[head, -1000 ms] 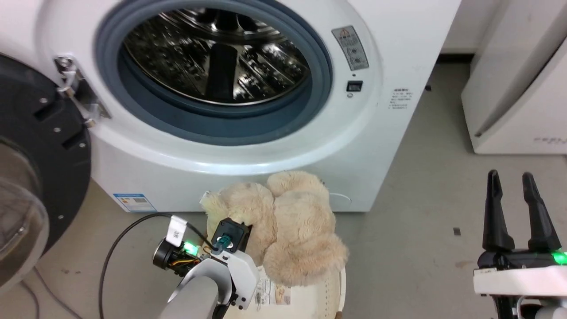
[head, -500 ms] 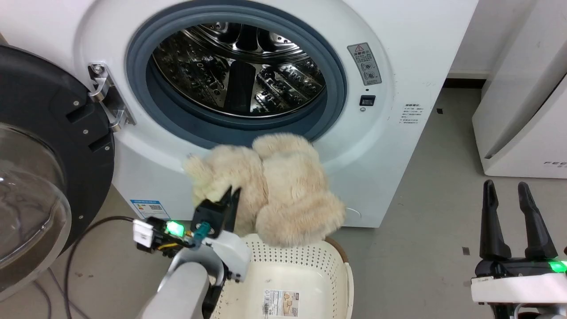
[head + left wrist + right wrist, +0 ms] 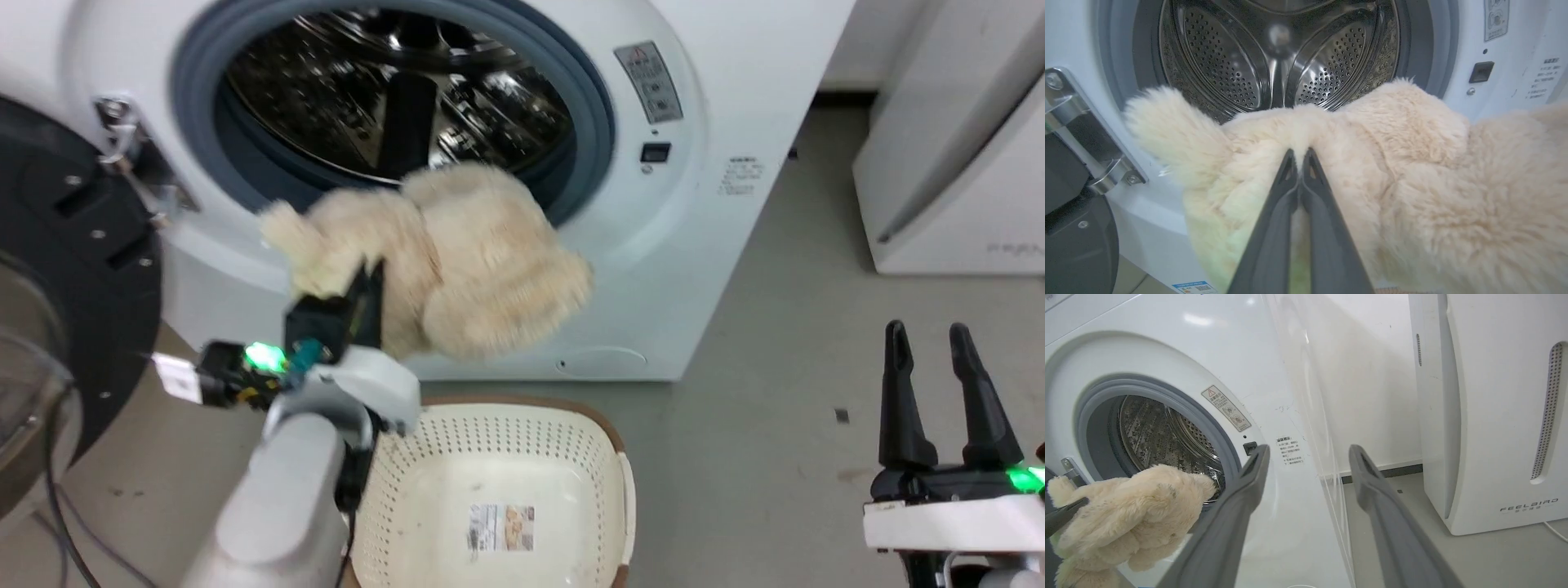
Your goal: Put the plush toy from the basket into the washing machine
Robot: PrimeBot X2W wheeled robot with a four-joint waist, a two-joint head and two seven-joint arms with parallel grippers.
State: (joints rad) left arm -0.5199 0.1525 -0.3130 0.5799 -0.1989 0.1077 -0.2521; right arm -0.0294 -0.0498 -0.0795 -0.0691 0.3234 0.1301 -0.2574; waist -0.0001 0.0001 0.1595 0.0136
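Observation:
The cream-beige plush toy (image 3: 457, 261) hangs in the air in front of the washing machine's (image 3: 669, 245) lower door seal, pinched by my left gripper (image 3: 369, 278), which is shut on its fur. In the left wrist view the fingertips (image 3: 1300, 157) dig into the plush toy (image 3: 1412, 183), with the steel drum (image 3: 1274, 49) right behind. Below it, the basket (image 3: 498, 474) stands on the floor with just its paper label inside. My right gripper (image 3: 922, 343) is open and holds nothing, low at the right. From the right wrist, the plush toy (image 3: 1126, 514) is level with the drum opening.
The black-framed glass door (image 3: 57, 286) is swung open at the left, beside my left arm. A white slanted appliance (image 3: 955, 147) stands at the right, marked FEELBIRD in the right wrist view (image 3: 1527, 506). Grey floor lies between it and the washer.
My left gripper has lifted the plush toy out of the basket, up and leftward to the height of the door seal. The head camera shifted. The right gripper stays open.

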